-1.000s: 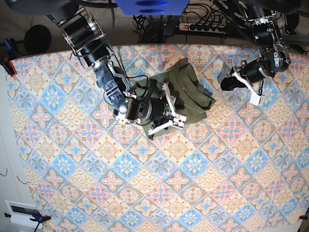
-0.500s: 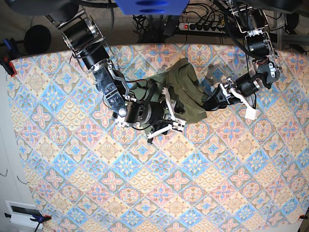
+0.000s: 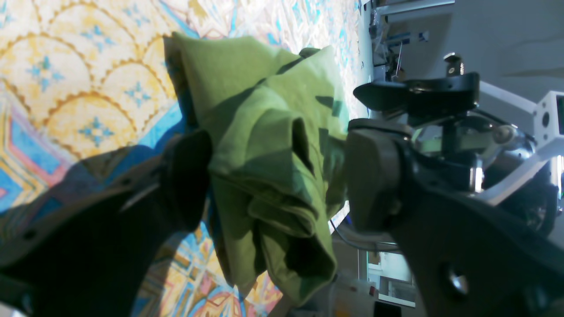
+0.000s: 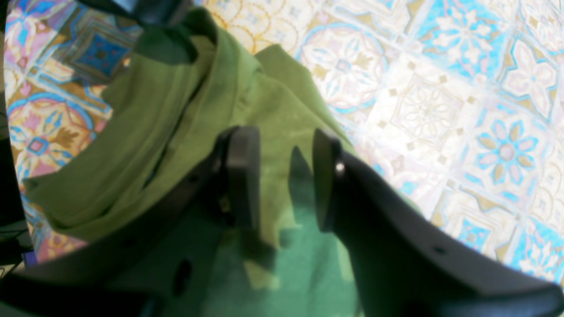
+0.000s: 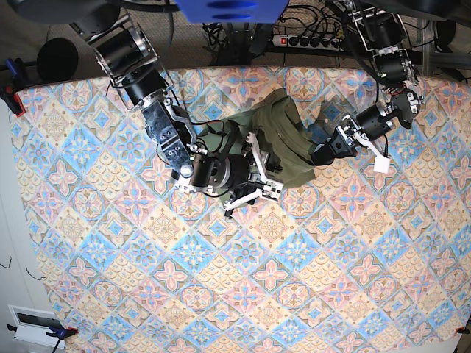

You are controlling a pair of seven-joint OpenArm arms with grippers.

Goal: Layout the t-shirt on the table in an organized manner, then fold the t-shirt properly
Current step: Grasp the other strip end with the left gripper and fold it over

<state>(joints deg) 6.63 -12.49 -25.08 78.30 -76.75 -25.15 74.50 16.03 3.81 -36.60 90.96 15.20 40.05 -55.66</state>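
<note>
Much of the t-shirt [image 5: 283, 143] is hidden in the base view: the right arm lies across its near-left part, so only a bunched olive mound shows, resting on the table [image 5: 221, 294] towards the far edge and near the middle of its width. The shirt's outline, sleeves and collar cannot be made out; it is a crumpled heap of soft, matte cotton with deep folds and rolled edges. The table is covered by a flat cloth printed with pink, blue and beige diamond tiles, and clips show at some of its corners. The right gripper [image 4: 282, 176] sits over the shirt, its two flat dark fingers [image 4: 242, 176] partly apart with green fabric lying below and between them; whether they pinch that fabric I cannot tell, since the wrist picture is blurred there. The left gripper [image 3: 273, 176] stands at the shirt's right-hand edge with its jaws spread wide, a thick fold of the shirt [image 3: 264, 145] between them, one blunt grey pad [image 3: 374, 176] beside the cloth and the other dark finger on the opposite side in shadow; it has not closed on the fold. Beyond the table's far edge, a power strip [image 5: 309, 40] and cables are only partly visible.
</note>
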